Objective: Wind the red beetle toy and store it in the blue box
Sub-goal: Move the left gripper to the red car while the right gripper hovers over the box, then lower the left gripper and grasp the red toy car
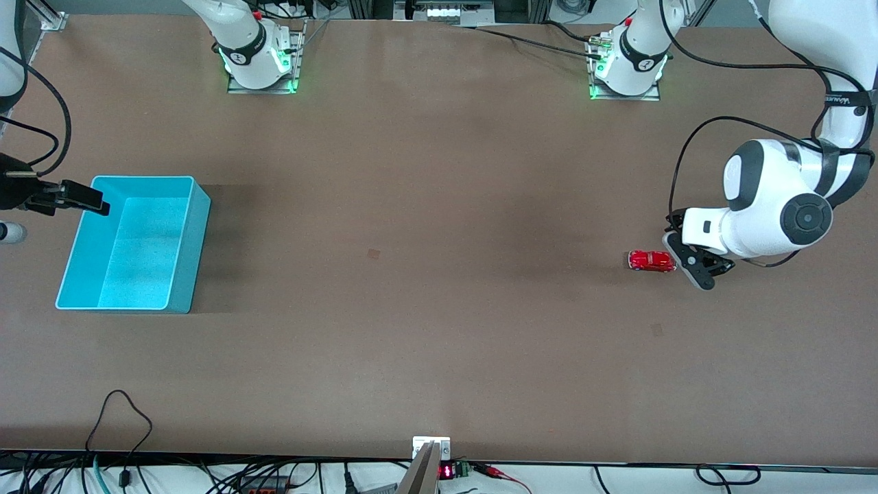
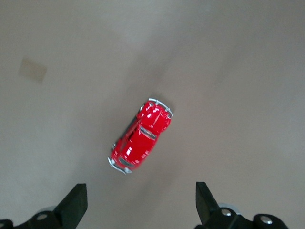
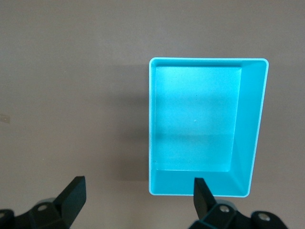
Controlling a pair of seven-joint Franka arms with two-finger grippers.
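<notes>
The red beetle toy [image 1: 651,261] stands on its wheels on the brown table toward the left arm's end. My left gripper [image 1: 690,265] hovers well above the table near it, open and empty. In the left wrist view the toy [image 2: 141,136] lies just ahead of the open gripper [image 2: 139,206], outside the gap between the fingers. The blue box [image 1: 197,233] stands empty toward the right arm's end. My right gripper [image 1: 84,197] is open and empty over the box's outer rim. In the right wrist view the box [image 3: 250,129] lies ahead of that gripper [image 3: 137,198].
A small tan patch [image 1: 374,254] marks the middle of the table. The arm bases [image 1: 260,65] stand along the table edge farthest from the front camera. Cables and a small display unit [image 1: 446,471] lie at the near edge.
</notes>
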